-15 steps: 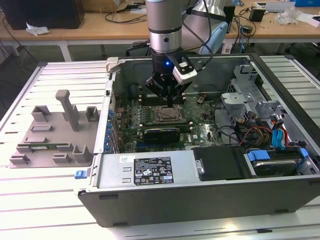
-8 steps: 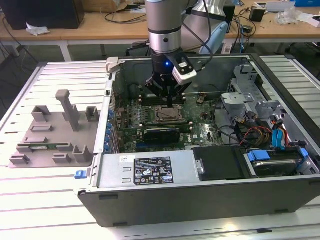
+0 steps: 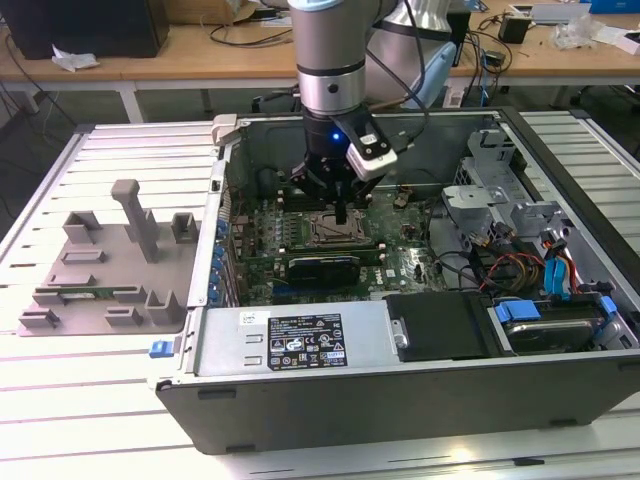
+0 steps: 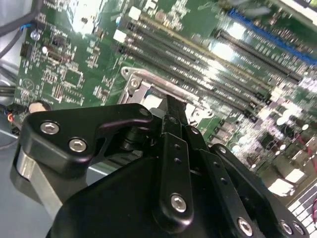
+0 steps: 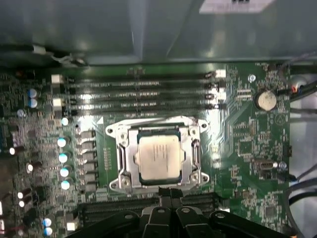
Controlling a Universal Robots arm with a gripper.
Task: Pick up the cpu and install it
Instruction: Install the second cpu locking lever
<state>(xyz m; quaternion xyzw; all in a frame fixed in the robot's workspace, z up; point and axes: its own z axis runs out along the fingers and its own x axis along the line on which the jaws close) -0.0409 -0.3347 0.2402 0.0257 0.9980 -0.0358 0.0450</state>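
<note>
Silver cpu (image 5: 159, 159) sits in the socket (image 5: 124, 151); empty jaws closed above.

The arm (image 3: 332, 60) is a silver-grey cylinder with a dark band and a blue light. Its gripper (image 4: 173, 111) is black, with silver screws along linked bars.

Bright overhead light, wrist views sharp

We find a white and black printed label (image 3: 293, 343) on the power supply box (image 3: 290, 340) of the computer; its print is illegible. We can read no other text.
</note>
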